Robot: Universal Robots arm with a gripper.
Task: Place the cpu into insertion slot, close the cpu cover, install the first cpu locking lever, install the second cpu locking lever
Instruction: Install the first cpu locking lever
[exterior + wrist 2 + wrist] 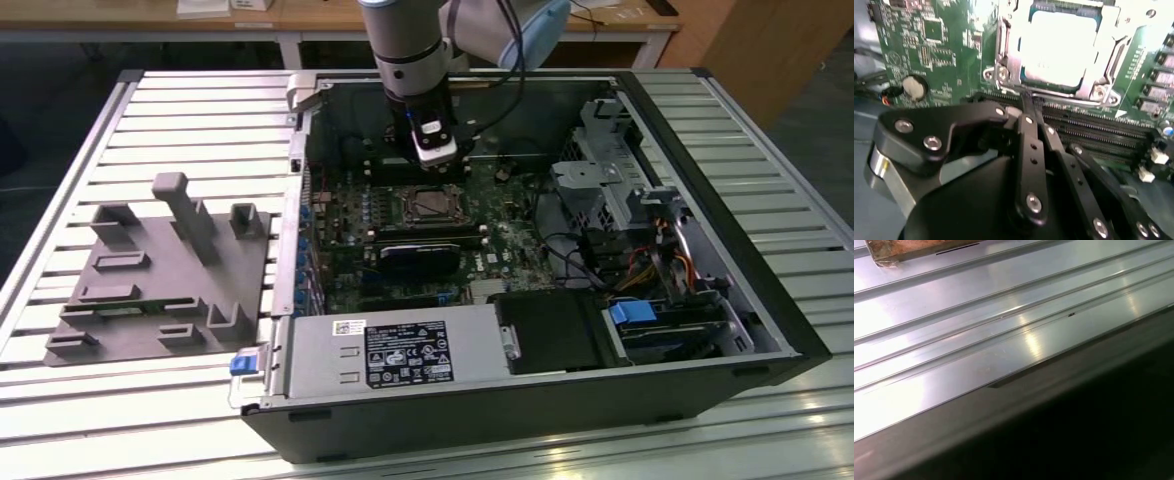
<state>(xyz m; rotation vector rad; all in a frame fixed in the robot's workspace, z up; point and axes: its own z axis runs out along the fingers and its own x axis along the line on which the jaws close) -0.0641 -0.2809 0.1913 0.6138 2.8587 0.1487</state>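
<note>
- Sitting flat in the insertion slot (402,205), the cpu (1056,47) shows its pale metal top through the window of the cpu cover (1093,86), which lies down around it.
- The gripper (1026,102) hovers just beside the socket edge nearest the memory slots (1094,130), its jaws drawn narrow with the tips together.
- The chip is probably light, stiff and fragile underneath. The cover looks like thin, springy sheet metal, best pressed on its frame.
</note>
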